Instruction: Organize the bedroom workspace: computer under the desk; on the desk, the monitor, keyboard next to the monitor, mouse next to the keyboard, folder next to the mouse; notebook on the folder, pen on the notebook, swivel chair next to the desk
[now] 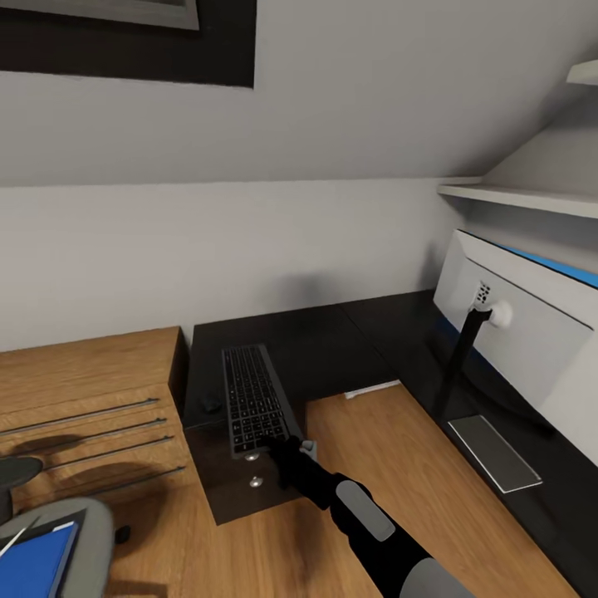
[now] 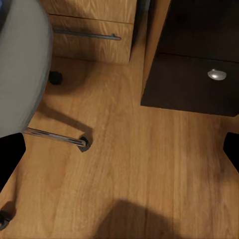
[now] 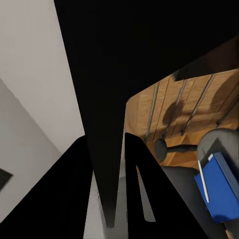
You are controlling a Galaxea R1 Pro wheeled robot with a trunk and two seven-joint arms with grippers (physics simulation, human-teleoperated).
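Observation:
The black keyboard point(image 1: 252, 397) is held over the left wing of the glossy black desk point(image 1: 332, 340), with the small mouse point(image 1: 212, 404) just to its left. My right gripper point(image 1: 279, 447) is at the keyboard's near end; in the right wrist view the gripper point(image 3: 105, 144) is shut on the keyboard's thin edge. The monitor point(image 1: 531, 332) stands on the desk's right wing, pale back toward me. The grey swivel chair point(image 1: 79, 540) carries the blue folder point(image 1: 33, 566) and the white pen point(image 1: 17, 540). My left gripper point(image 2: 119, 149) hangs open over the floor. Notebook and computer are out of view.
A light-wood cabinet point(image 1: 83, 399) with bar handles stands left of the desk. The black drawer unit point(image 2: 194, 84) with a silver knob point(image 2: 216, 74) sits under the keyboard's end. The chair's chrome base point(image 2: 55, 137) is near my left gripper. White shelves point(image 1: 531, 198) hang above the monitor.

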